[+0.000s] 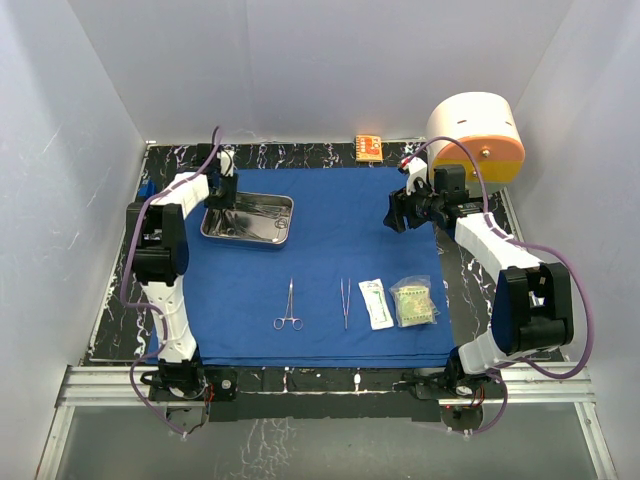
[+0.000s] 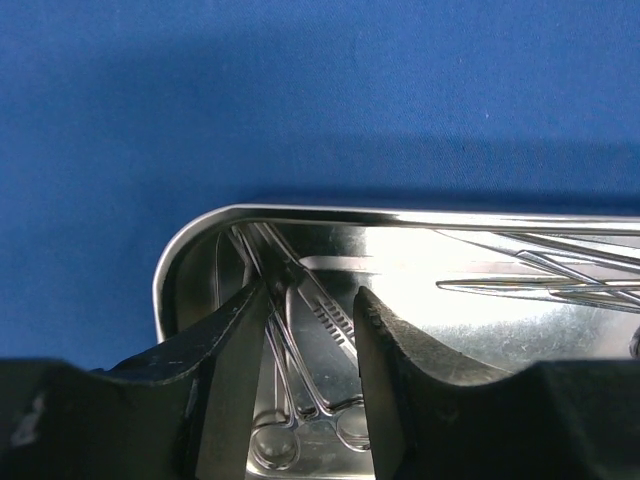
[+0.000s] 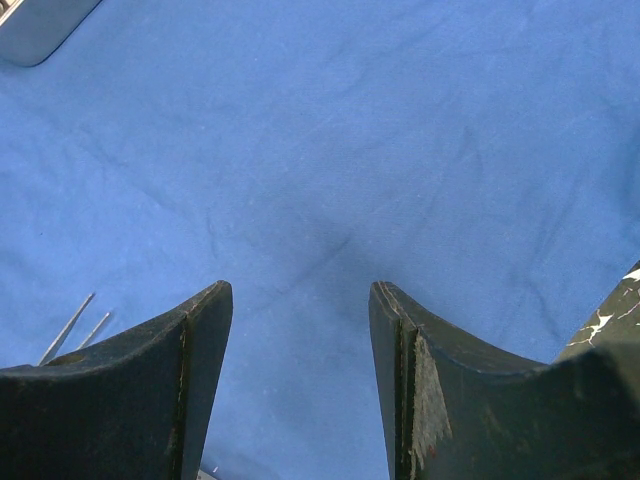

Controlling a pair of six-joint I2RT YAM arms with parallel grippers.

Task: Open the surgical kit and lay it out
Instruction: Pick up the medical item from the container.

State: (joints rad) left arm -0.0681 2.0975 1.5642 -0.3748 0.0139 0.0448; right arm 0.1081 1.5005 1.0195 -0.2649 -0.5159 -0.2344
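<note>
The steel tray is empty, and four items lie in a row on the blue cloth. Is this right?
No. The steel tray is not empty: the left wrist view shows metal instruments inside it. The rest is right.

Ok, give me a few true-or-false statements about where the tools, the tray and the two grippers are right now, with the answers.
1. The forceps lie on the blue cloth, outside the tray. True.
2. The tray is empty. False: several metal instruments lie in it.
3. The right gripper holds a packet. False: it hangs open and empty over the cloth; the white packet and the green packet lie on the cloth.
4. The left gripper is down in the tray, its fingers on either side of several slim tools. True.
5. The tweezers lie between the forceps and the white packet. True.
</note>
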